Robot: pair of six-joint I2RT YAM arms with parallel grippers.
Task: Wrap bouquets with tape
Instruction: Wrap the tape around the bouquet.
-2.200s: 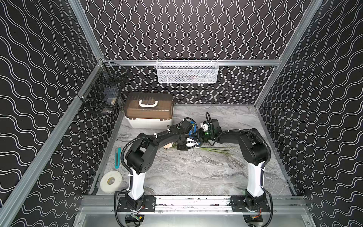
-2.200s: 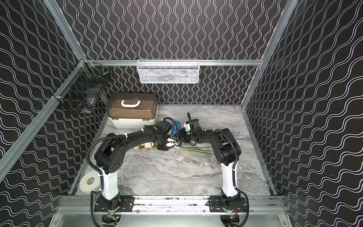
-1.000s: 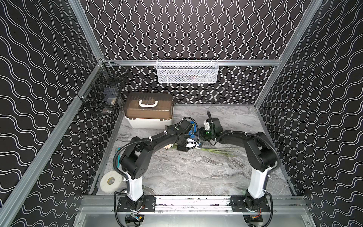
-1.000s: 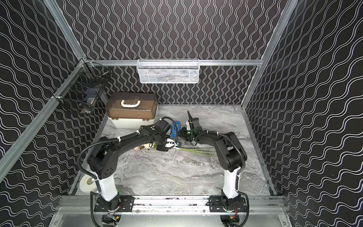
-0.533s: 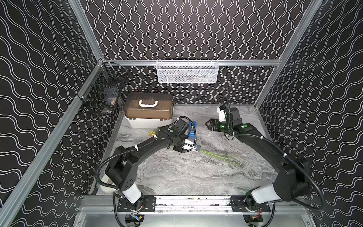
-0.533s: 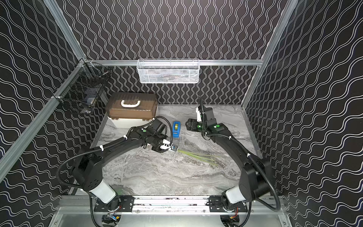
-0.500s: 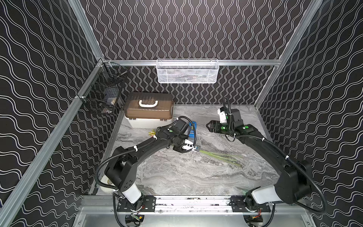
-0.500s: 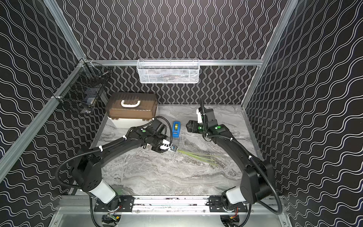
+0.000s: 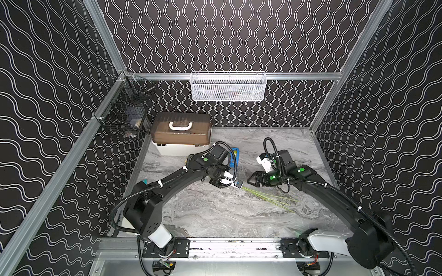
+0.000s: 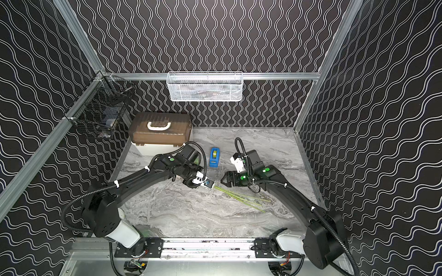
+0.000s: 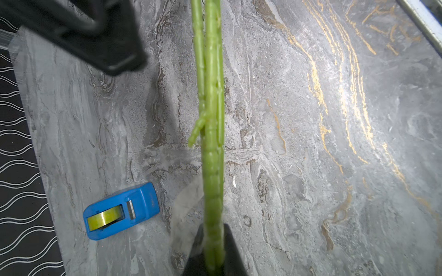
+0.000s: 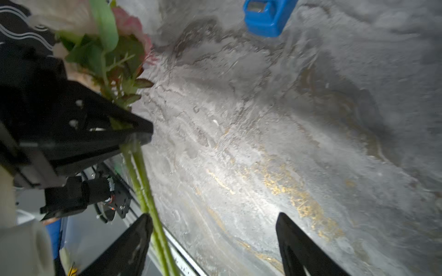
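A grey marble tabletop (image 9: 215, 215) veined with gold sits inside a booth of black, wavy-lined walls. Near its middle is the bouquet (image 10: 239, 197), gripped rather than lying loose. The left gripper (image 10: 208, 185) is clenched on the stems (image 11: 211, 143) just below the leaves. The pink and cream flowers (image 12: 114, 35) show only in the right wrist view, while the long green stems fan out over the marble toward the right arm. This hold bunches the stems together and leaves a bare stretch exposed, which I judge is where the tape must go. The right gripper (image 9: 251, 179) hangs at that stretch with its jaws spread and the stems between them. Whether a finger touches the stems I cannot tell. The blue tape dispenser (image 10: 214, 157) stands upright just behind both grippers, apart from the bouquet and probably within easy reach. A brown toolbox (image 9: 181, 129) sits further back by the wall.
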